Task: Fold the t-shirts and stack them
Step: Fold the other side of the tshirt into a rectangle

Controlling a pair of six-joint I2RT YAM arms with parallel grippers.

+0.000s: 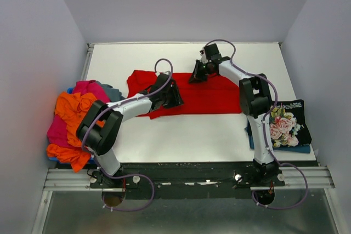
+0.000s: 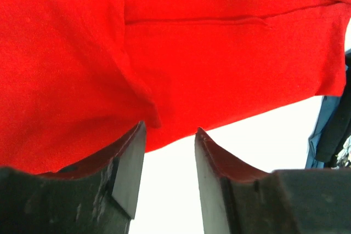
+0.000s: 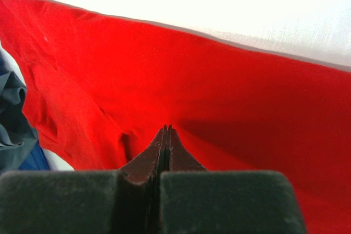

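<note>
Left fingers (image 2: 170, 133) parted at near edge of red t-shirt (image 1: 211, 96); right fingers (image 3: 166, 131) shut over it, in from its far edge.

Red t-shirt (image 1: 203, 94): plain bright red, no print. Tabletop (image 1: 181, 135): white. Left heap, all plain: orange tee (image 1: 74, 108), magenta-pink tee (image 1: 57, 127), teal-grey tee (image 1: 112, 92), sliver of blue tee (image 1: 70, 89). Black tee (image 1: 288, 124): pink-and-white rose print, green leaves, small white lettering. Dark teal-blue cloth (image 1: 296, 149) shows at its edge. Left claw (image 2: 170, 130), right claw (image 3: 167, 130): black, inner faces tinged red. Arms (image 1: 131, 105): white and black. Cables (image 1: 164, 64): purple. Walls (image 1: 33, 26): pale grey.
</note>
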